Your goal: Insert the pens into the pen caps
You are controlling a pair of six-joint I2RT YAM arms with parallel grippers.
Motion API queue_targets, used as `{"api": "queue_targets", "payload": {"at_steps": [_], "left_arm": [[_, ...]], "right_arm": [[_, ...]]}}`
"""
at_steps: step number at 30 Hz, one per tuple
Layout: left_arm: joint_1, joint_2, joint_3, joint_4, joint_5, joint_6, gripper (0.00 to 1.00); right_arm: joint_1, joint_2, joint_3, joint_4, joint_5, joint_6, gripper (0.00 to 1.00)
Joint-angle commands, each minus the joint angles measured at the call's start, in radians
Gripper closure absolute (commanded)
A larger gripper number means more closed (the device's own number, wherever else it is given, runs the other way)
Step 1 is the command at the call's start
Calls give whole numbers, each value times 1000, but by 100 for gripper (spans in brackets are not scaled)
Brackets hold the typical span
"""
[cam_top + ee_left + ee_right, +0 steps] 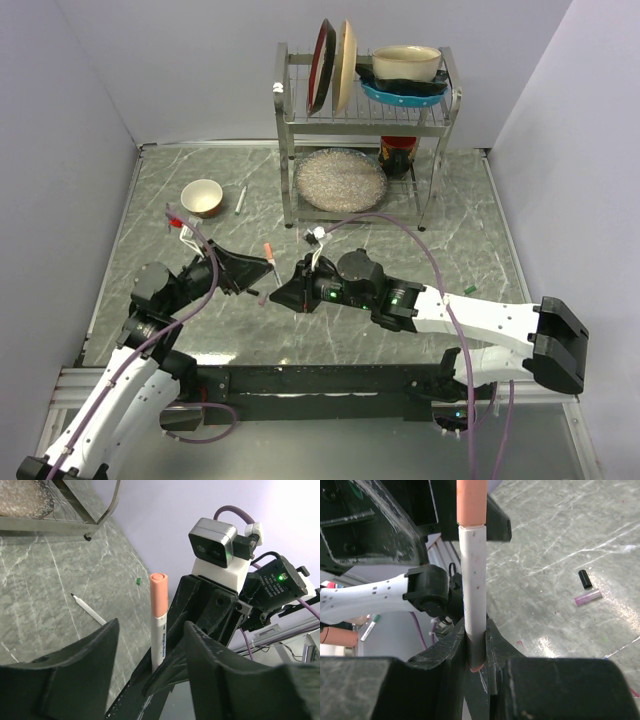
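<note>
Pen 1 (472,580): white barrel, salmon end up, standing near-vertical btwn the 2 arms, above the table (30,580). Its lower end is bare white barrel, and the right gripper (476,655) is clenched on that part. Left gripper (150,635) is spread wide, 1 finger each side of the barrel, neither touching it. Pen 2 (89,610) lies flat on the table, well apart; a tiny green cap (137,581) lies beyond it. To seat well: close left on the salmon cap, keep it coaxial w/ the barrel and push straight along the axis. Any sideways twist could cock or slip it.
</note>
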Motion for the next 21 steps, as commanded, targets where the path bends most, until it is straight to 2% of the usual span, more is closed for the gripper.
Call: {"api": "queue_targets", "payload": {"at_steps": [1,6,9,21], "left_arm": [[0,-11,52,0,32,47,37],[0,-28,52,83,47,52,28],[0,-25,70,82,36,73,27],[0,-2,92,123,58,69,31]], "right_arm": [[11,-63,-20,70,-23,1,100],[21,-77,-32,75,-52,9,100],[32,-85,-37,80,-50,12,100],[66,-78,-7,57,-55,12,100]]}}
